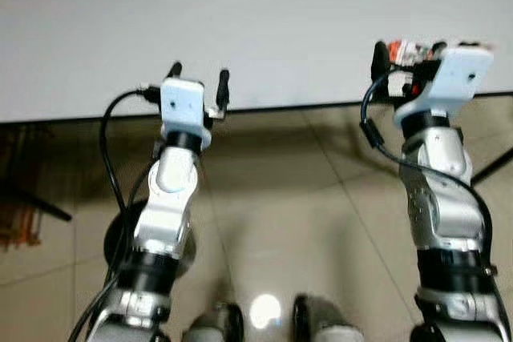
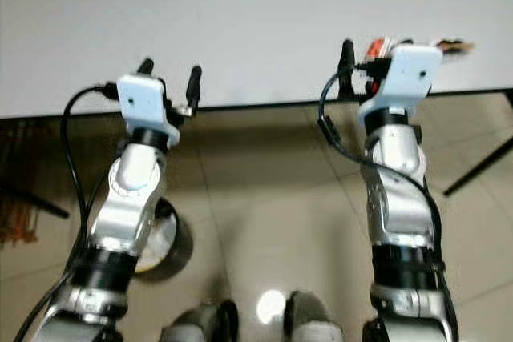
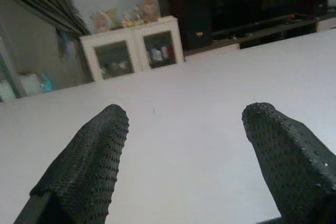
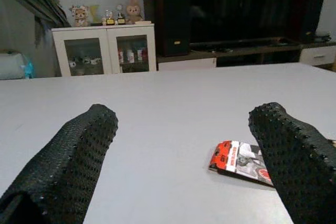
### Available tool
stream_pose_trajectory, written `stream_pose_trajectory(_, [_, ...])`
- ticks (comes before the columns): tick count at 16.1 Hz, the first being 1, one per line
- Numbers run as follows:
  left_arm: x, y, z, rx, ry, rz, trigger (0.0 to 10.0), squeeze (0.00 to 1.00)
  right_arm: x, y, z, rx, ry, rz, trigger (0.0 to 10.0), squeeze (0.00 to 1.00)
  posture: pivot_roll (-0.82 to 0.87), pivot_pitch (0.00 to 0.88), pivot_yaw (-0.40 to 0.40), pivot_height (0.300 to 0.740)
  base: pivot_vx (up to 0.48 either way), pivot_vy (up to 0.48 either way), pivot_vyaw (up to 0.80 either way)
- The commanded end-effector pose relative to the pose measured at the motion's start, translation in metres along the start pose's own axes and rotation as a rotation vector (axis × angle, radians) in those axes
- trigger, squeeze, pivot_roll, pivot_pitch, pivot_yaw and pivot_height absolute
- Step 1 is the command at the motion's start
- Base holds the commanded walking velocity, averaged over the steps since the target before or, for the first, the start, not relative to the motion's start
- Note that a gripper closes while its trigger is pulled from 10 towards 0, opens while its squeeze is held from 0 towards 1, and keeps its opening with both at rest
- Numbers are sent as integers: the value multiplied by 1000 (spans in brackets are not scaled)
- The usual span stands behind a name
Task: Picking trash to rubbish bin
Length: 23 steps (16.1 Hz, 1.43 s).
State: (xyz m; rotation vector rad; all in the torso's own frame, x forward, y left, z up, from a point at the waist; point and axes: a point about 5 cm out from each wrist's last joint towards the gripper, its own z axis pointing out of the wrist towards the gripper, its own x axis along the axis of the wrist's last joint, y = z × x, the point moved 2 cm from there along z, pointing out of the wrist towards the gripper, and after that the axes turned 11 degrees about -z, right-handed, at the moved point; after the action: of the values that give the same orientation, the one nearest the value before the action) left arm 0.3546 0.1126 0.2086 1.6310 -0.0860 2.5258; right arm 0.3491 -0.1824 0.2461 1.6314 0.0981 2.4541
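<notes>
A red, white and grey wrapper [image 4: 239, 161] lies flat on the white table [image 1: 256, 22], near its front edge at the right. My right gripper [image 4: 184, 116] is open and held just above that edge, with the wrapper [image 1: 405, 52] lying ahead of it, close to one finger [image 4: 294, 150]. My left gripper [image 1: 199, 78] is open too, at the table's edge further left, with bare tabletop before it. A dark round bin [image 2: 172, 238] with a pale inside stands on the floor under my left arm.
The table's front edge [image 1: 280, 106] runs across in front of me, over a tiled floor. A dark table leg [image 1: 493, 167] slants at the right. My feet [image 1: 224, 322] are below. Beyond the table stand a white glass-door cabinet [image 4: 105, 48] and a dark TV unit [image 4: 236, 14].
</notes>
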Motion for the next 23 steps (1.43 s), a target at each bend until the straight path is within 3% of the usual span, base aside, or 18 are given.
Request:
stream_pose_trajectory(1, [-1, 4, 0, -24, -5, 7, 10000, 0, 0, 4, 0, -12, -2, 4, 10000, 0, -4, 226, 46, 740, 371, 0, 0])
stream_pose_trajectory(6, [0, 3, 2, -27, 0, 14, 10000, 0, -2, 2, -1, -19, -5, 12, 10000, 0, 1, 224, 56, 740, 363, 0, 0])
stream_pose_trajectory(12, [-4, 8, -1, -57, -12, 1, 10000, 0, -4, -3, -1, -3, -13, 22, 10000, 0, 5, 219, 61, 740, 0, 0, 0])
stream_pose_trajectory(15, [-3, 5, 0, -47, -8, 36, 10000, 0, -5, -8, -2, 11, -19, 27, 10000, 0, 8, 221, 64, 740, 0, 0, 0])
stream_pose_trajectory(23, [-4, 1, -1, -36, -11, 40, 10000, 0, -7, -12, -5, 33, -30, 25, 10000, 0, 1, 206, 68, 740, 0, -276, 0])
